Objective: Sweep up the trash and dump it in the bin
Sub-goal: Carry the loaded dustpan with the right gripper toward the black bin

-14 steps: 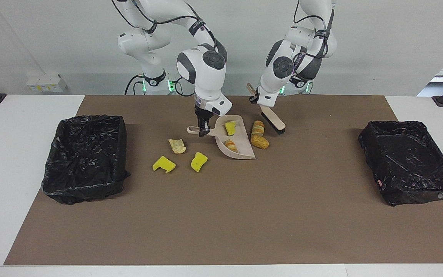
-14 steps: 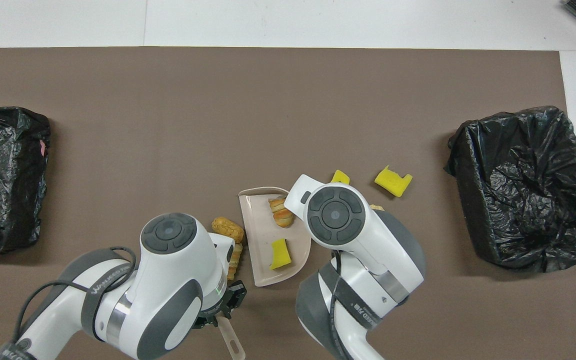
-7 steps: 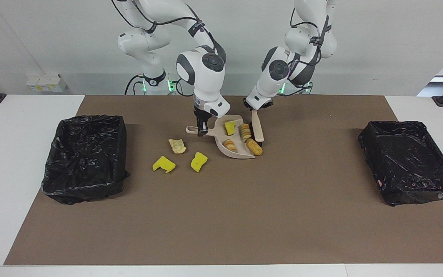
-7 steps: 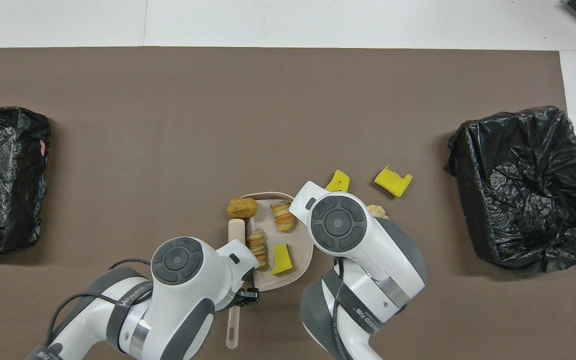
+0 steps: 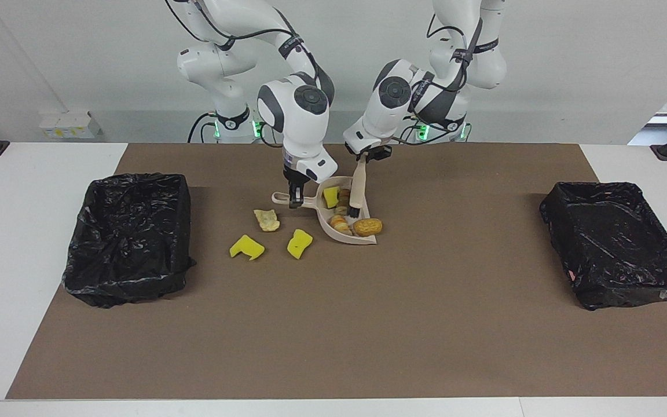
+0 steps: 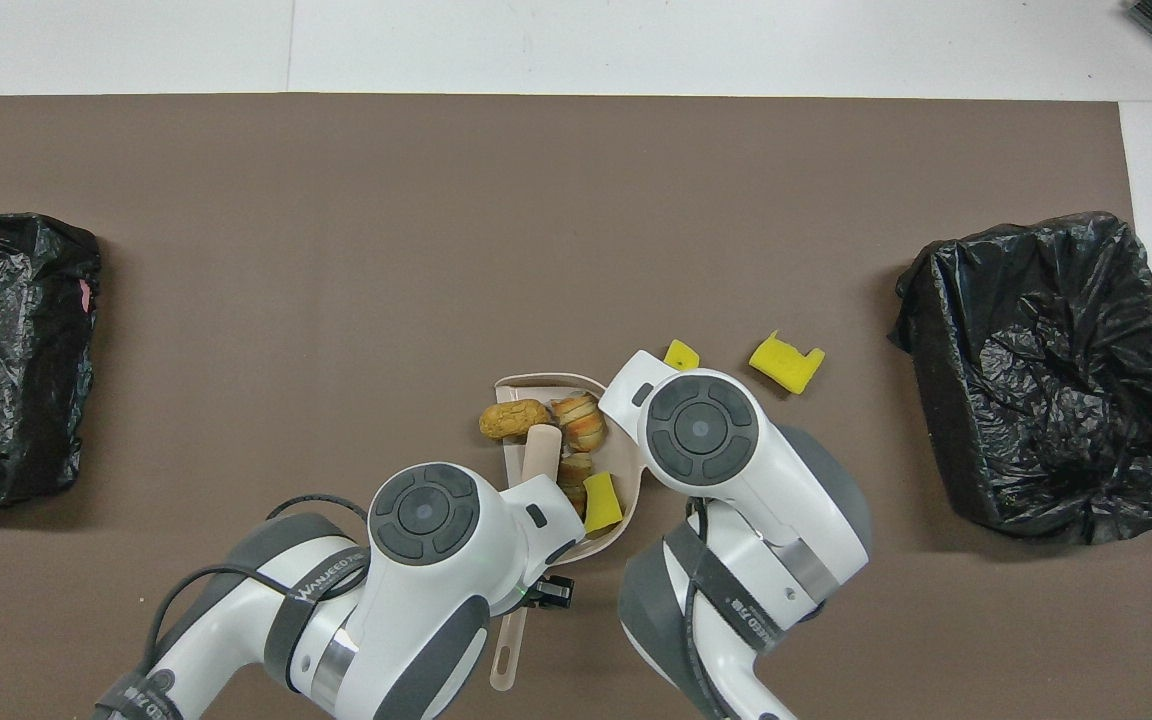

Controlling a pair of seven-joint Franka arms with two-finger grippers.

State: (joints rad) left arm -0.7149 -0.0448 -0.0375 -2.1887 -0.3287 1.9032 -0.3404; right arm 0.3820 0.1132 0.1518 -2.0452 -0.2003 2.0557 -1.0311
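My right gripper [image 5: 294, 199] is shut on the handle of the beige dustpan [image 5: 368, 240], which rests on the mat. My left gripper [image 5: 363, 157] is shut on the beige brush [image 5: 357, 194], whose bristles are inside the pan. The pan holds a yellow sponge chunk [image 5: 330, 197], two bread lumps [image 5: 340, 223], and a third lump [image 5: 367, 226] at its open lip. On the mat toward the right arm's end lie a tan lump [image 5: 266, 219] and two yellow sponge chunks [image 5: 246, 247] [image 5: 299, 243]. In the overhead view the brush [image 6: 539, 450] crosses the pan [image 6: 536, 382].
A black-lined bin [image 5: 128, 237] stands at the right arm's end of the brown mat, and another [image 5: 614, 243] at the left arm's end. Both arms crowd together over the dustpan in the overhead view.
My left gripper has swung the brush toward the right arm's end and pushed two bread lumps from the mat into the dustpan. The dustpan has shifted a little the same way.
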